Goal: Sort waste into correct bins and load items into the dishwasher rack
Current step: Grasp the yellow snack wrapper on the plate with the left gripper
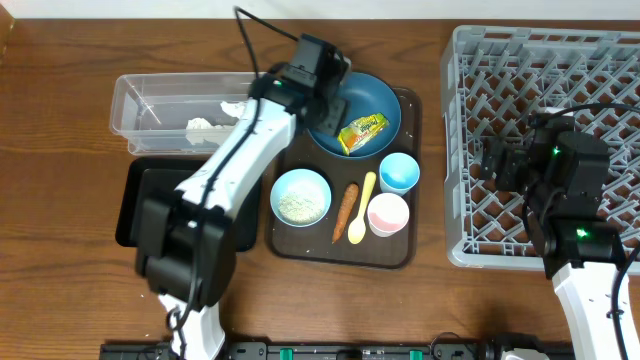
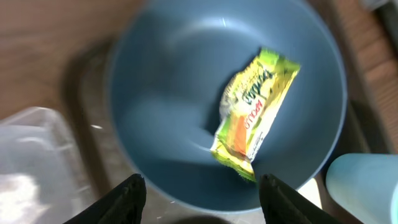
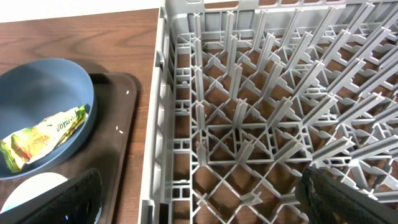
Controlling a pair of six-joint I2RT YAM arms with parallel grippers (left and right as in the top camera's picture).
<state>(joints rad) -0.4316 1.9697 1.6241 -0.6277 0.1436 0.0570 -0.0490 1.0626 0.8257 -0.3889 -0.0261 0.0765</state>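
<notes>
Left fingers (image 2: 132,198) sit along the bottom edge of the left wrist view: two dark tips, spread wide, nothing between them. They hang over the plate (image 2: 161,106) without touching it. The view is motion-blurred. Wrapper (image 2: 255,115) lies in the plate, right of centre, on a slant; it is yellow-green with an orange patch and creased. Blue cup (image 2: 367,186) shows at lower right, a corner of the tub (image 2: 31,155) at lower left.

Overhead: left arm (image 1: 240,150) reaches from the near edge, across the black tray (image 1: 130,200), to the plate's left rim. The plate sits at the far end of the brown tray (image 1: 310,245). Nearer on the same tray:
- bowl (image 1: 301,176) at left, rice (image 1: 300,205) inside
- carrot stick (image 1: 345,212) and spoon (image 1: 362,212) side by side in the middle, lying flat
- blue cup at right, with the pink cup (image 1: 388,214) just on its near side; both upright

The tub stands on the worktop (image 1: 60,120) left of the plate, with white tissue (image 1: 205,124) inside. The black tray lies just on its near side, mostly hidden by the arm.

Rack (image 1: 500,80) stands at the right, apart from the brown tray. Right arm (image 1: 578,165) is over its near right part. Right fingers (image 3: 74,199) show in the bottom corners of the right wrist view, spread wide and gripping nothing, above the lattice floor. The same view catches the plate and wrapper at left.
</notes>
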